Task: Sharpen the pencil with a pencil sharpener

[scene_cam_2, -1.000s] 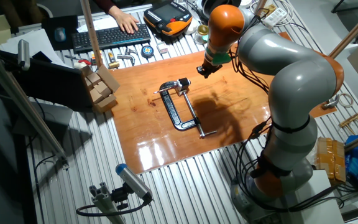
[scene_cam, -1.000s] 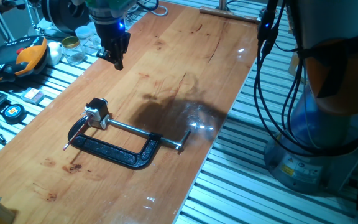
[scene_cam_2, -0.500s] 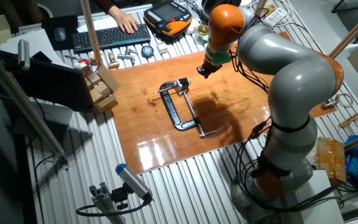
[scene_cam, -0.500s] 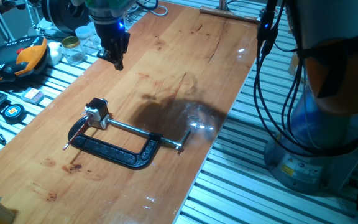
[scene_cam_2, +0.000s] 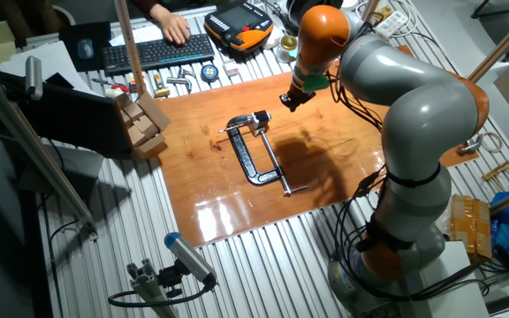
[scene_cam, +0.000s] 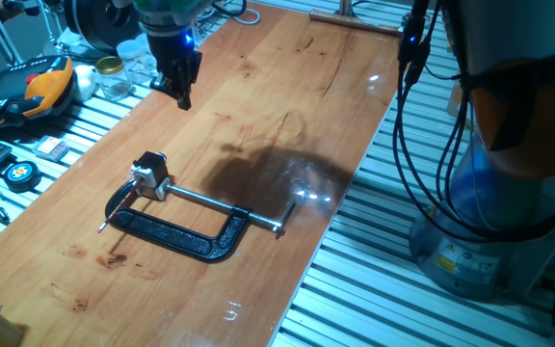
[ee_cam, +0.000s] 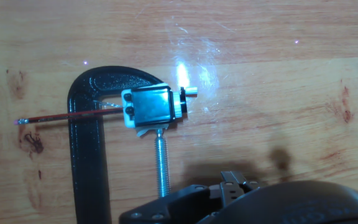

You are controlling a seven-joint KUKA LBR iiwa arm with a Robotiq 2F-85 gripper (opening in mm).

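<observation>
While nothing has moved, gripper (scene_cam: 179,89) hovering above table, pencil (ee_cam: 67,115) in pencil sharpener (ee_cam: 151,107).

Overhead light fell bright on the wooden table (scene_cam: 287,106), throwing white glare patches near its edge and a soft dark arm shadow at centre. The hand view stayed sharp, with a hot glare spot beside the pencil sharpener (ee_cam: 151,107)
</observation>
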